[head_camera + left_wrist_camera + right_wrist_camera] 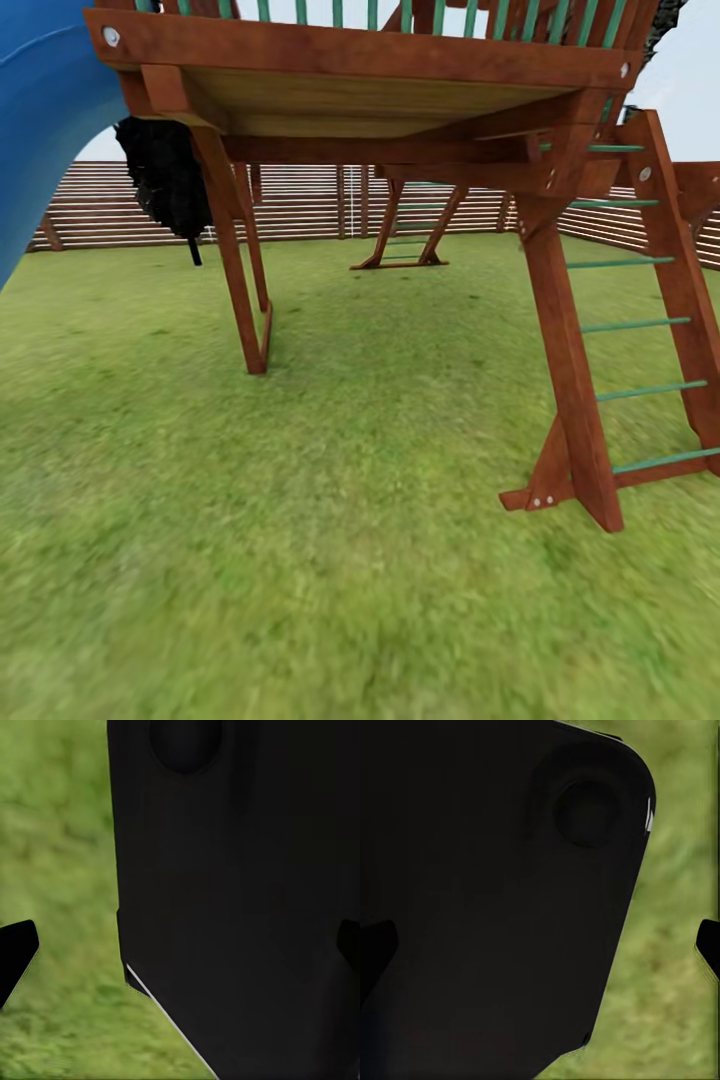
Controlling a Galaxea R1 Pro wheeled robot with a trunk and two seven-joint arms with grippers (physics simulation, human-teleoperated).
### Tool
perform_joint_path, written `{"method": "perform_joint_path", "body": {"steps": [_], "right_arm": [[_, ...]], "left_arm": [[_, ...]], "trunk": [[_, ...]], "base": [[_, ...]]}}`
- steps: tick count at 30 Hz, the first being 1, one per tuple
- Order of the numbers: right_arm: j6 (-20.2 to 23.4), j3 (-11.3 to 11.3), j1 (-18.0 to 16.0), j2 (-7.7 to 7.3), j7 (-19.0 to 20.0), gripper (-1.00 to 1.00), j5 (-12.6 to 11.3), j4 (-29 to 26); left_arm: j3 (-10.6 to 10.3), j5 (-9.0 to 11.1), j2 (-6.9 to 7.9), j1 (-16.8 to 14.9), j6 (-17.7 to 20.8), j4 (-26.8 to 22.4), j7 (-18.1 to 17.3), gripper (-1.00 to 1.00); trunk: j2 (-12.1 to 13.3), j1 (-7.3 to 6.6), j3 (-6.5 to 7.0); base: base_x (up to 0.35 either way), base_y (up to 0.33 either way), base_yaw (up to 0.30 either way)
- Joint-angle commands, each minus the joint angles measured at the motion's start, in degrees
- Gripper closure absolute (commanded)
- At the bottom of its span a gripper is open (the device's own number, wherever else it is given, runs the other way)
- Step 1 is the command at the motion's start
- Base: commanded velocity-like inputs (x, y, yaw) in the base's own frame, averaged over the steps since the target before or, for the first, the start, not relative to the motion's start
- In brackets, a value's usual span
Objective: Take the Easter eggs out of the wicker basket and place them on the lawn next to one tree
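The lawn (300,520) spreads wide and green across the head view, running back to the garden's brown slatted fence (300,205). The Easter eggs, the wicker basket and the pale-trunked tree are out of view. In the left wrist view my left gripper (180,952) is open, its dark fingertips (15,949) at the frame's two sides with a black part of the robot's body (240,885) behind them. My right gripper (540,952) is open too, its fingertips (709,945) set wide apart over grass and the same kind of black body panel (495,892).
A wooden play structure (400,90) stands close ahead, with slanted posts (240,270) and a green-runged ladder (640,320) at the right. A blue slide (40,120) curves down at the left. A black, thin-trunked tree (165,180) stands by the fence.
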Motion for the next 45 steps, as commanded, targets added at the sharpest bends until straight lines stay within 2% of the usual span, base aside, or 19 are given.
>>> {"method": "perform_joint_path", "body": {"steps": [1,32,45], "right_arm": [[-0.23,0.13,-0.05,0.02,0.01,-1.00,0.21,0.01],[-0.11,0.12,-0.05,-0.14,0.10,-1.00,0.35,-0.20],[-0.19,0.13,-0.05,-0.09,0.10,-1.00,0.73,-0.18]], "left_arm": [[0.03,0.08,-0.02,0.00,-0.09,-0.03,0.07,-1.00],[-0.01,0.08,-0.03,0.00,-0.09,0.01,0.07,-1.00],[0.03,0.08,-0.04,0.00,-0.08,-0.03,0.07,-1.00]], "trunk": [[-0.02,0.03,-0.04],[-0.02,0.03,-0.04],[-0.02,0.03,-0.04]], "base": [[0.316,0.000,0.000],[0.312,0.000,0.001],[0.311,0.000,0.215]]}}
